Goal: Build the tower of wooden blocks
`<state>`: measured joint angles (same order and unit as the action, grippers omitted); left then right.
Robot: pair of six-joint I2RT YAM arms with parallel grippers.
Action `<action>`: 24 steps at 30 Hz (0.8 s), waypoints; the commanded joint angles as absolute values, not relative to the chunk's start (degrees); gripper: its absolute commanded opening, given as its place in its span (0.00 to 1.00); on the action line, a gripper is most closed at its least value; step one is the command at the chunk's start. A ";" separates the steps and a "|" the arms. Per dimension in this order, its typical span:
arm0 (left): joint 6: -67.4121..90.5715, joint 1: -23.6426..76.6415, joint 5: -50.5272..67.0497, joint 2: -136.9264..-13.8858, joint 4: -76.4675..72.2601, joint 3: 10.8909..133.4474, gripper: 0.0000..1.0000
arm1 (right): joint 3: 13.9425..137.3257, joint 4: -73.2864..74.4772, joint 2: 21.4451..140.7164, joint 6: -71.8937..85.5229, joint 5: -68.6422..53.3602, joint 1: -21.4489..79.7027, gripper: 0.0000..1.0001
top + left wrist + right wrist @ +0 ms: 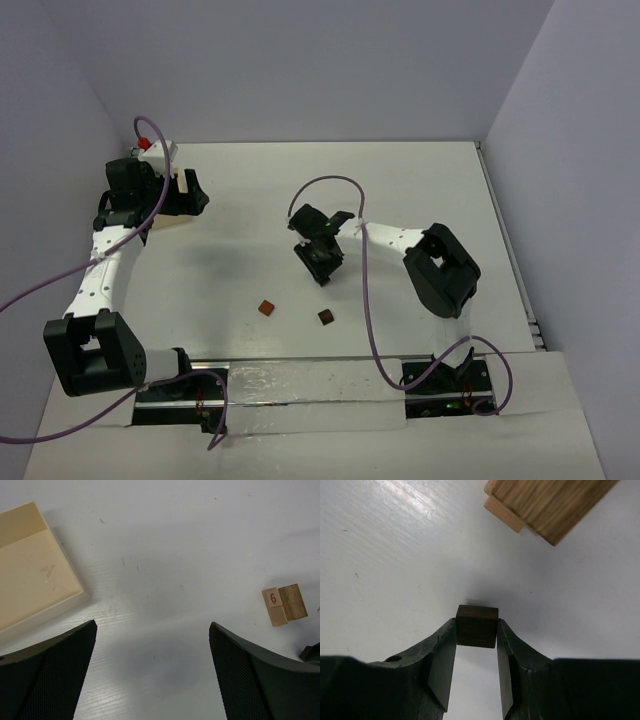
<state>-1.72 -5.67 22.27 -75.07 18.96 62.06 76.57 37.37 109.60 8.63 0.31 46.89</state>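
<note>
The left pincer hangs wide open and empty beside a pale tan open tray; a reddish wooden cube and a darker one lie loose on the white bench. The right pincer grips a dark brown wooden cube by opposite flat faces, which suits something probably light, rigid and smooth. The pale tan wooden blocks just beyond are cropped, so their stacking is unclear.

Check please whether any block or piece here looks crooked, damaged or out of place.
One small thing: in the right wrist view the pale block juts out past the grained wood piece touching it, so their edges are not flush. The dark cube sits straight in the right end effector. Nothing looks damaged or spilled.
</note>
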 commanded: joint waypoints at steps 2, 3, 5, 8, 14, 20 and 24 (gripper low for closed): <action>-1.25 -5.54 23.82 -74.09 16.17 62.58 0.99 | 86.19 44.63 103.29 11.77 -0.96 46.47 0.00; -1.29 -5.54 23.82 -74.09 16.17 62.64 0.99 | 88.34 45.44 102.11 12.55 -1.85 46.10 0.00; -1.40 -5.54 23.82 -73.78 16.17 62.59 0.99 | 91.54 46.09 100.60 14.00 -1.56 45.58 0.00; -1.22 -5.54 23.37 -72.98 15.71 62.45 0.99 | 99.59 48.28 101.54 18.99 5.31 45.53 0.00; -0.55 -5.54 23.08 -72.92 15.58 62.62 0.99 | 108.81 52.77 107.56 25.86 14.91 44.84 0.00; -0.53 -5.54 22.84 -72.76 14.92 62.30 0.99 | 114.79 54.39 112.40 27.93 13.29 43.87 0.00; -0.42 -5.54 22.76 -73.04 14.56 62.28 0.99 | 115.77 54.53 115.24 28.72 11.10 42.98 0.00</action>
<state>-1.05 -5.67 22.55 -74.37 17.67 62.06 112.75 52.57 113.24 26.23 11.30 43.86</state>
